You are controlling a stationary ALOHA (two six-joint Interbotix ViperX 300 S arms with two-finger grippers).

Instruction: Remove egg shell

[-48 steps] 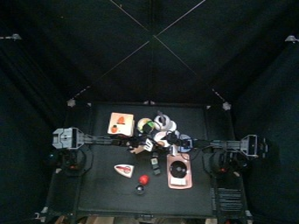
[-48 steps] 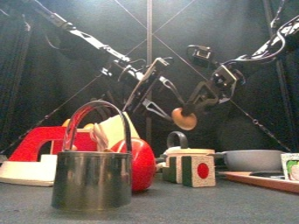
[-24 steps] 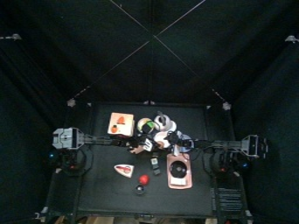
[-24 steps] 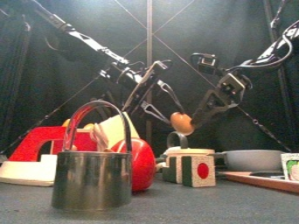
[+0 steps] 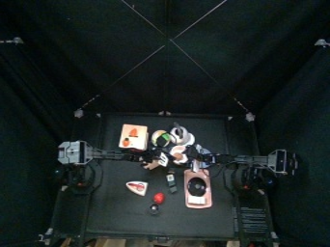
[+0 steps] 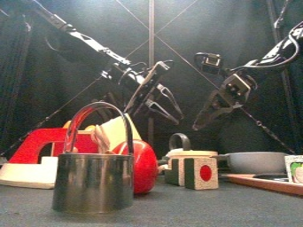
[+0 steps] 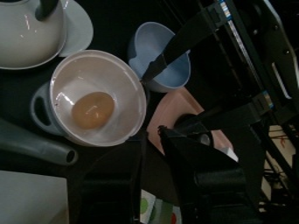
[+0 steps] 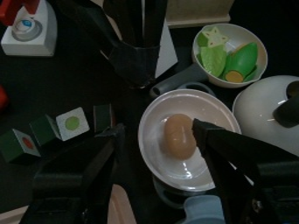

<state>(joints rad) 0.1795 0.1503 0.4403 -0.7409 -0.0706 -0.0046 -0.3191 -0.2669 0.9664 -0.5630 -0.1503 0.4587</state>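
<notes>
Resting unpeeled in the white bowl, the egg is flanked by the open, empty right gripper and the partly closed left one; shell removal is outstanding.

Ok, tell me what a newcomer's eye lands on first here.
The egg lying in the white bowl, straight below the open right gripper. In the front view, both arms hang mid-air behind a shiny metal cup and a red apple at the table's near edge.
</notes>
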